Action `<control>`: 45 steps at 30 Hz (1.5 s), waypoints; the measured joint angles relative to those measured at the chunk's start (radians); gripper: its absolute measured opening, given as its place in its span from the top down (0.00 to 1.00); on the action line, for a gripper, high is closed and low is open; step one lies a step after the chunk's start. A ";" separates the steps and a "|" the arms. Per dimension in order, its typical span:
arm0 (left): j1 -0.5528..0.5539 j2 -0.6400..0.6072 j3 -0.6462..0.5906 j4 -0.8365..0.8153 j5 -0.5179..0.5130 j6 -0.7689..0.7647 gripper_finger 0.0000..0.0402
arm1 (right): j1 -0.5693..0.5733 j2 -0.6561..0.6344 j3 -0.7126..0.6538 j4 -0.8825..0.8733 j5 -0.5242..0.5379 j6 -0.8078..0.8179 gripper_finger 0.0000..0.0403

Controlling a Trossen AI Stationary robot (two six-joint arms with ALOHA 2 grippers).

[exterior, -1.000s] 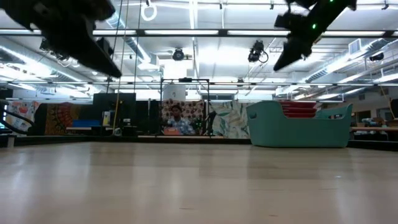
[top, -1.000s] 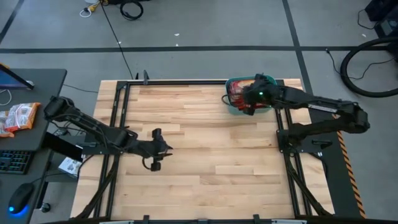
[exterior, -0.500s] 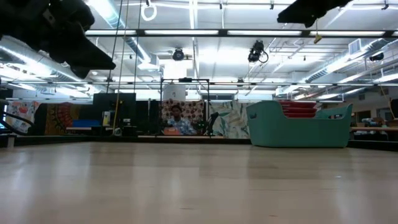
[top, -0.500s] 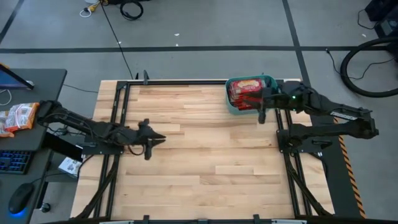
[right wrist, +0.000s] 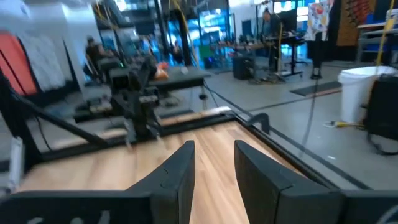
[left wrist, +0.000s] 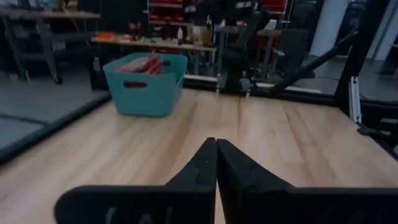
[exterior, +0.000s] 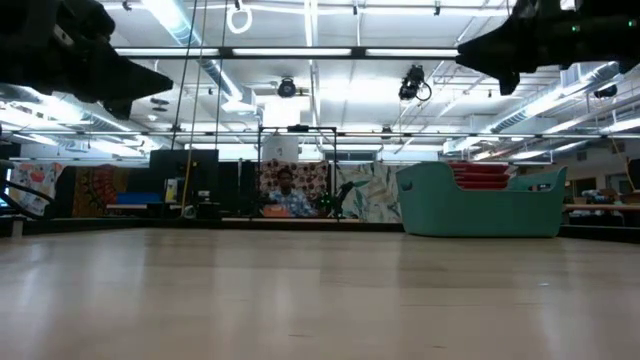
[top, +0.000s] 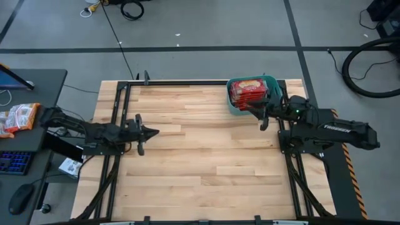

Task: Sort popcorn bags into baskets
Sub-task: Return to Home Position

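Note:
The teal basket (top: pixel 232 104) stands at the table's far right, also in the low view (exterior: pixel 480 213) and the left wrist view (left wrist: pixel 144 87). Several red popcorn bags (top: pixel 247 91) lie stacked in it, their tops showing above the rim (exterior: pixel 480 175). My right gripper (top: pixel 257 114) hangs level just off the basket's near right corner, open, with nothing between its fingers (right wrist: pixel 214 149). My left gripper (top: pixel 155 131) hangs level over the table's left side, shut on nothing (left wrist: pixel 216 143), pointing toward the table's right side.
Bare wood fills the table's middle and near part (top: pixel 206 162). Black frame rails (top: pixel 115 125) run along the table's left and right sides. A side desk on the left holds an orange-and-white snack bag (top: pixel 19 117) and a keyboard. A person (exterior: pixel 285 192) sits far behind the table.
My left gripper has drawn back toward the table's left edge, risen a little, levelled out and shut on nothing. My right gripper has come away from above the basket toward the table's right near side and tipped from pointing down to level. The bags stay in the basket.

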 joint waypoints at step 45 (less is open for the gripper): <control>-0.087 -0.167 -0.066 0.170 0.039 0.289 0.97 | 0.273 -0.234 -0.337 0.289 0.325 -0.023 0.83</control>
